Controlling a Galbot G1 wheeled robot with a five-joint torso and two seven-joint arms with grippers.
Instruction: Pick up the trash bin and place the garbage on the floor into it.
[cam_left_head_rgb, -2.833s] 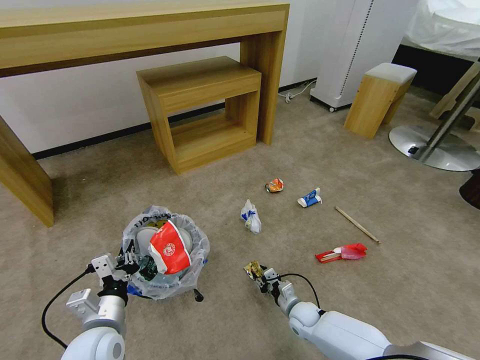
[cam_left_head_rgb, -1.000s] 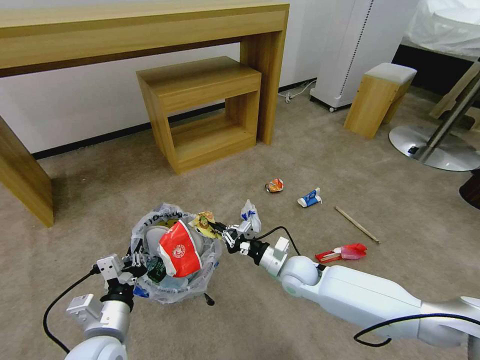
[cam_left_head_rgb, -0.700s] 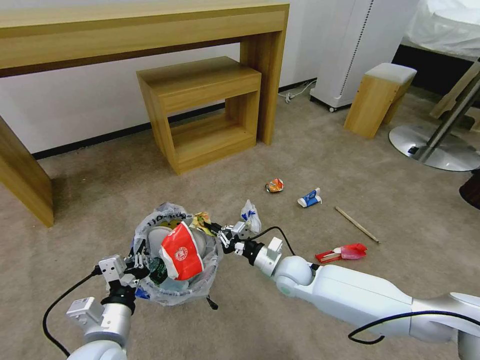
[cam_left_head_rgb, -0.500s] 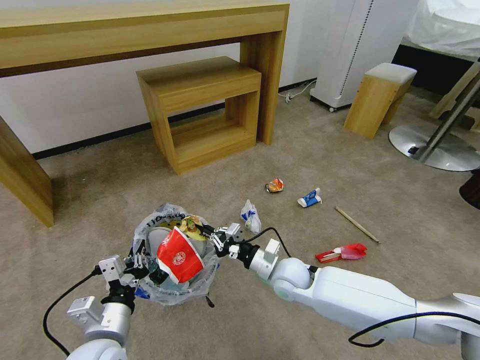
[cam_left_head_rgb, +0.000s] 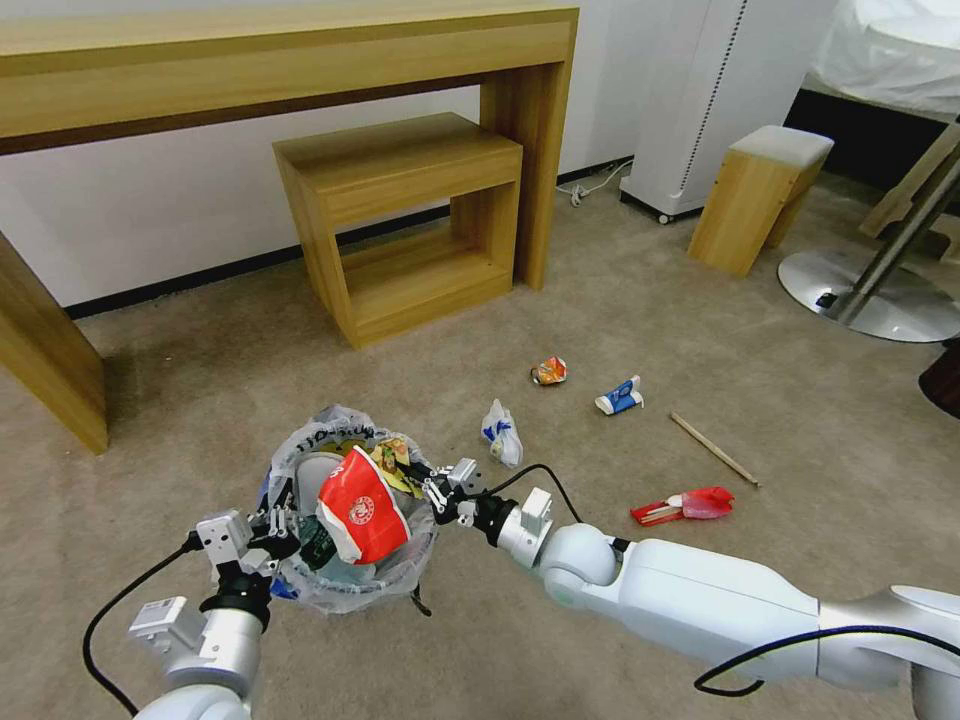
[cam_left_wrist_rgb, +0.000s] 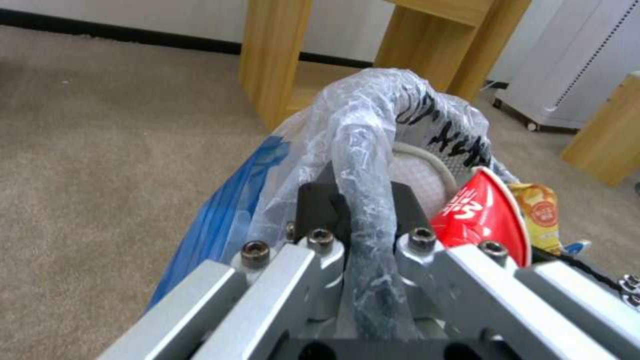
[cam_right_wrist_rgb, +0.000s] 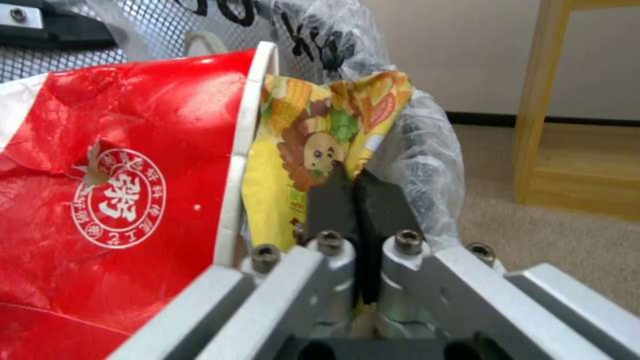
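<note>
The trash bin (cam_left_head_rgb: 300, 590), grey mesh with a printed clear bag, hangs from my left gripper (cam_left_head_rgb: 275, 525), which is shut on its near rim (cam_left_wrist_rgb: 363, 165). A red paper cup (cam_left_head_rgb: 360, 505) and a white slipper (cam_left_wrist_rgb: 417, 175) stick out of it. My right gripper (cam_left_head_rgb: 432, 487) is shut on a yellow snack wrapper (cam_left_head_rgb: 393, 458), holding it over the bin's far-right rim, against the cup (cam_right_wrist_rgb: 133, 200). The pads (cam_right_wrist_rgb: 333, 197) pinch the wrapper (cam_right_wrist_rgb: 313, 130). On the beige floor (cam_left_head_rgb: 600, 300) lie a pale tissue bag (cam_left_head_rgb: 502, 435), orange wrapper (cam_left_head_rgb: 549, 371), blue-white carton (cam_left_head_rgb: 620, 397), wooden stick (cam_left_head_rgb: 713, 449) and red packet (cam_left_head_rgb: 690, 504).
A wooden desk (cam_left_head_rgb: 300, 60) with a low shelf unit (cam_left_head_rgb: 410, 220) stands at the back wall. A wooden stool (cam_left_head_rgb: 760, 195), a white appliance (cam_left_head_rgb: 700, 100) and a round metal chair base (cam_left_head_rgb: 870, 295) are at the right.
My right gripper lifted the yellow wrapper off the carpet and carried it left, up to the bin's mouth. The left gripper kept hold of the bin, shifting it slightly right.
</note>
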